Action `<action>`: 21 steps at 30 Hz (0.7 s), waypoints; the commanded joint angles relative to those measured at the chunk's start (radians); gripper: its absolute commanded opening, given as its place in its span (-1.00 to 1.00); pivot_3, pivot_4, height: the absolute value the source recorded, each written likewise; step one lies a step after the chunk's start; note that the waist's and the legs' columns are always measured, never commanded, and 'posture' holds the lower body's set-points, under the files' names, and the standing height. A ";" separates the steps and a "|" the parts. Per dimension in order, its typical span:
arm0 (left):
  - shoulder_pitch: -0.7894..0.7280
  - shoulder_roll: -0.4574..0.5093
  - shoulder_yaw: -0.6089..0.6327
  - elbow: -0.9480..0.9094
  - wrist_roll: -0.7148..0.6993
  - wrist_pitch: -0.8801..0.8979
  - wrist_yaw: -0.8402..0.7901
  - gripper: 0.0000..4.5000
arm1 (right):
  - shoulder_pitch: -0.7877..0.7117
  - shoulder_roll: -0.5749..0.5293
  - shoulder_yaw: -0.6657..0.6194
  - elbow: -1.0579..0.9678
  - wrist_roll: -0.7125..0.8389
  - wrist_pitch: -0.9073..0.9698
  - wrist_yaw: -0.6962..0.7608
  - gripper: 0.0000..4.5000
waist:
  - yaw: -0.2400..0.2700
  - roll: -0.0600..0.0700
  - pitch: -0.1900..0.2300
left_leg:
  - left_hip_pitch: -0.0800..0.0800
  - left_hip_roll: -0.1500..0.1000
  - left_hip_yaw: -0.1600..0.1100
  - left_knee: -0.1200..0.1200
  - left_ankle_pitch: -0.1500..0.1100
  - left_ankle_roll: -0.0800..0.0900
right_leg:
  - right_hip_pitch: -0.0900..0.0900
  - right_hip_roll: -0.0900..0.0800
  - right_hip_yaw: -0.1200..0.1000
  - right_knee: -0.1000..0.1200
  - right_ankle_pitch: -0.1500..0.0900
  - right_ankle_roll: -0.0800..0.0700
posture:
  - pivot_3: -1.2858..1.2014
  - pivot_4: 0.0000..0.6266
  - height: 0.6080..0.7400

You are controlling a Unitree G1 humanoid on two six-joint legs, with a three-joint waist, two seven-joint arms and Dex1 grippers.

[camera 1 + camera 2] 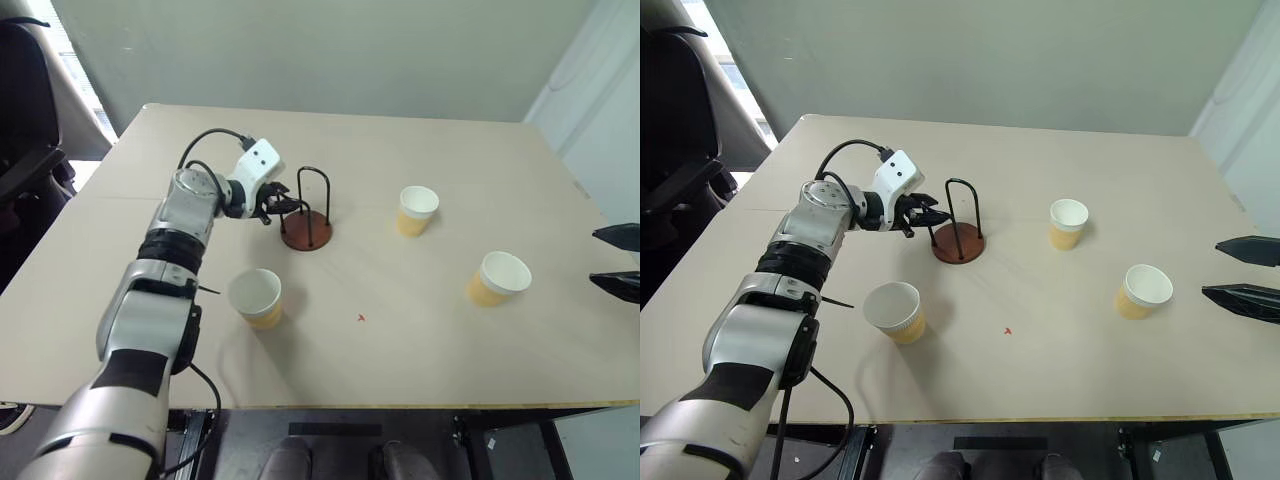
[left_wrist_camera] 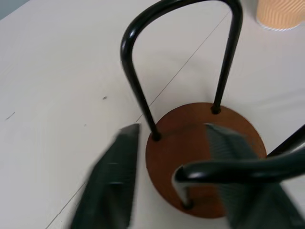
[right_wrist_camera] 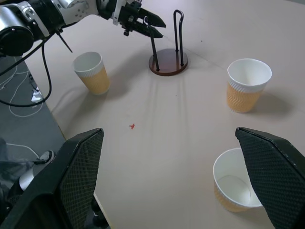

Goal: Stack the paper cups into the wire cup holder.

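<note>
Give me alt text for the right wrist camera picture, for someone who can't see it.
The left gripper reaches to the near wire loop of the empty wire cup holder on a beige table. Three upright paper cups stand apart around it, and the right gripper hangs wide open in the foreground.

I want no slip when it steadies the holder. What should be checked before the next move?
1. Holder upright on the table: ok.
2. Holder free of cups: ok.
3. Three cups upright, mouths up: ok.
4. Left tool straddles the holder's near loop: ok.
5. Left tool clamped on that loop: not ok, a gap shows in the left wrist view.
6. Right tool open and empty: ok.
</note>
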 commanded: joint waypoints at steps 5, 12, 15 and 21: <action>-0.008 0.036 0.037 -0.076 -0.030 -0.003 -0.101 -0.96 | 0.002 -0.008 -0.030 -0.019 0.022 0.000 -0.006 1.00 | 0.002 0.000 0.000 | 0.000 0.000 0.000 0.000 0.000 0.000 | 0.000 0.000 0.000 0.000 0.000 0.000 | 0.03 -0.52 1.00; 0.085 0.108 0.076 -0.461 -0.217 0.153 -0.397 -0.96 | 0.010 -0.005 -0.024 -0.014 0.019 -0.011 -0.005 1.00 | 0.004 0.000 0.000 | -0.001 -0.001 0.000 -0.001 0.000 0.000 | 0.000 0.000 -0.002 0.001 0.000 0.001 | 0.03 -0.52 1.00; 0.120 0.107 0.070 -0.604 -0.284 0.232 -0.446 -0.96 | 0.002 -0.001 -0.004 -0.010 0.020 -0.022 -0.012 1.00 | 0.010 0.000 0.000 | -0.001 -0.001 0.000 0.000 0.000 0.001 | 0.000 0.000 -0.002 0.001 0.001 0.001 | 0.03 -0.52 1.00; 0.227 0.059 -0.050 -0.840 -0.315 0.226 -0.523 -0.96 | -0.016 -0.001 0.024 -0.005 0.024 -0.039 -0.014 1.00 | 0.011 0.000 0.000 | 0.002 0.003 0.000 0.001 -0.001 0.002 | 0.002 -0.002 0.002 0.000 0.000 0.002 | 0.03 -0.52 1.00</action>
